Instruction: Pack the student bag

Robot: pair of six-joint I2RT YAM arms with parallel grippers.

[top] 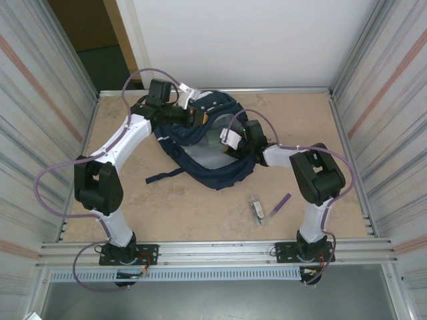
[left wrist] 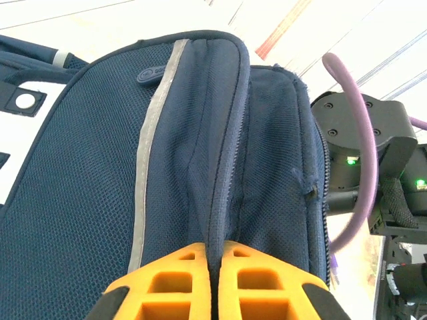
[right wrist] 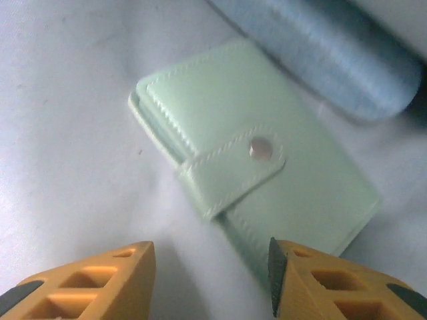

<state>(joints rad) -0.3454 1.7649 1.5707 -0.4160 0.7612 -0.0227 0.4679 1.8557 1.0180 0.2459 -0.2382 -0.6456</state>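
Note:
The navy-blue student bag lies open in the middle of the table, grey lining showing. My left gripper is at the bag's far rim; in the left wrist view it is shut on a fold of the bag's blue mesh along a zip seam. My right gripper reaches into the opening. In the right wrist view it stands open just above the lining. A pale green snap wallet lies there, its near corner by the right finger. A blue-grey case rests behind it.
On the table in front of the bag lie a small clear-packed item and a purple pen. A dark strap trails out to the bag's left. Ribbed metal walls close in both sides.

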